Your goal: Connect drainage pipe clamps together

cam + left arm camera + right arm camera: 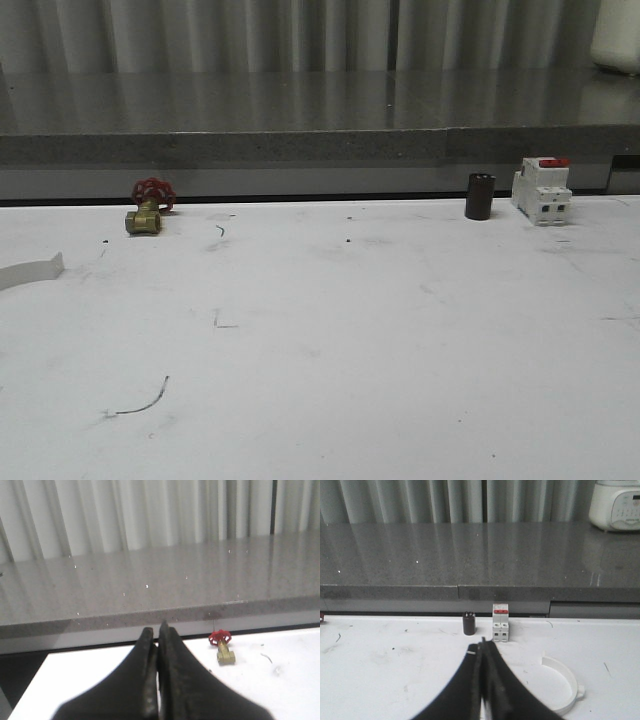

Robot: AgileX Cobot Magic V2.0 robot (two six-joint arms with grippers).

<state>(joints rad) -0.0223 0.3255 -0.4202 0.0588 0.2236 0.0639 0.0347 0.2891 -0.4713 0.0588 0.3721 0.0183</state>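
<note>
— Both grippers first: our left gripper [159, 630] has its fingers pressed together on nothing, and our right gripper [483, 645] is pinched closed the same way, also empty.

— And the clamps?

— One clamp half [562, 687] lies flat on the table [330, 330] just beside our right fingers, on their outer side, its arc opening back toward them. The other half [30, 271] pokes in at the front view's left edge, on our left arm's side. So they sit well apart, one near each arm.

— We judge each arm should take its own half, then meet in the middle.

— Any writing?

— None we can read. The breaker [541, 188] has a red top, its markings too small to read. Beside it stands a dark cylinder [480, 196]; the valve [148, 208] sits far left.
</note>
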